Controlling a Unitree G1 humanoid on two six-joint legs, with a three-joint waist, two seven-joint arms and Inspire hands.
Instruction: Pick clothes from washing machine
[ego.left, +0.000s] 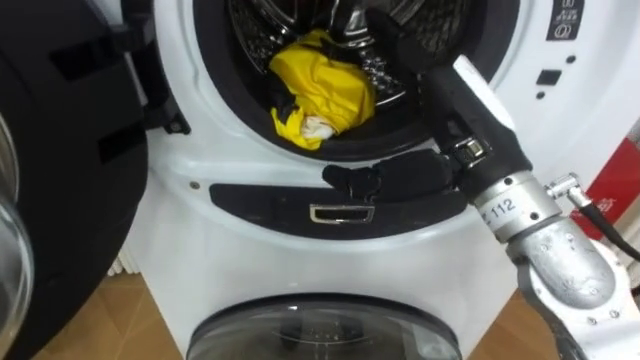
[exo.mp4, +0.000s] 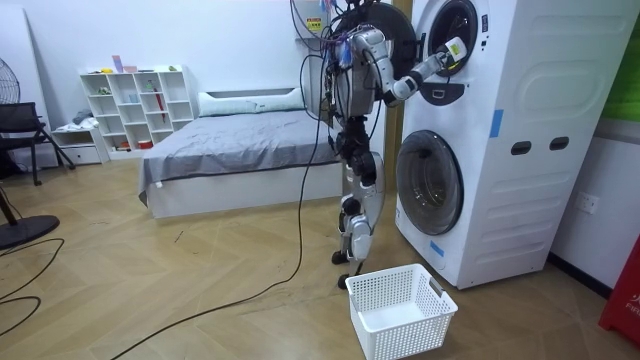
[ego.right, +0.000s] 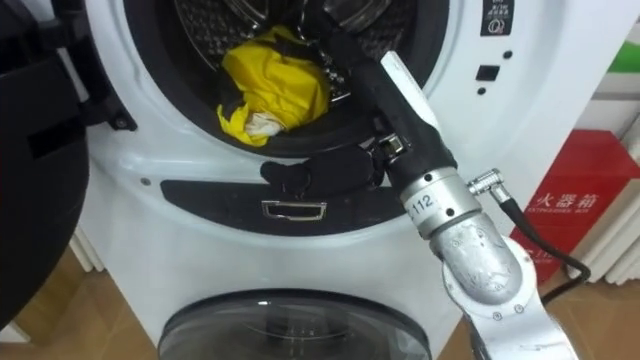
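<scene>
A white laundry basket (exo.mp4: 400, 311) stands on the floor before the washing machine (exo.mp4: 520, 150), whose black upper door (ego.left: 60, 150) hangs open at the left. In its upper drum (ego.left: 258, 40) I see a crumpled yellow garment (ego.right: 270, 85) by the rim. My right hand (ego.right: 335, 52) reaches in just beside it; I cannot tell how its fingers are set.

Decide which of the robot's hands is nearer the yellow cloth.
Right. The right hand reaches into the drum, close beside the cloth on its right side. The left hand is nowhere at the drum's mouth.
</scene>
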